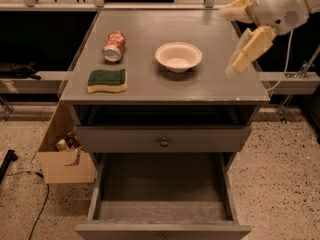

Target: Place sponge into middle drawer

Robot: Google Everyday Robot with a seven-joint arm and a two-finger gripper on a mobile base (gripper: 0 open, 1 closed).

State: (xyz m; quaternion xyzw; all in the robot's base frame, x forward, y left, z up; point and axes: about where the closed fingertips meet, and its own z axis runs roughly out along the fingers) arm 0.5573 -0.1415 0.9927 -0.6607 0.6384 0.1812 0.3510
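The sponge (107, 80), dark green over pale yellow foam, lies flat on the front left of the grey cabinet top (210, 86). The middle drawer (162, 210) is pulled out wide at the bottom of the view, and its worn grey floor is bare. My gripper (228, 44) hangs over the right edge of the cabinet top, to the right of the bowl and far from the sponge. Its two pale fingers (248, 49) are spread apart and hold nothing.
A red-orange soda can (114, 46) lies on its side behind the sponge. A white bowl (178, 56) stands mid-top. A grey drawer front with a round knob (164, 142) sits above the open drawer. A cardboard box (64, 156) stands on the floor at left.
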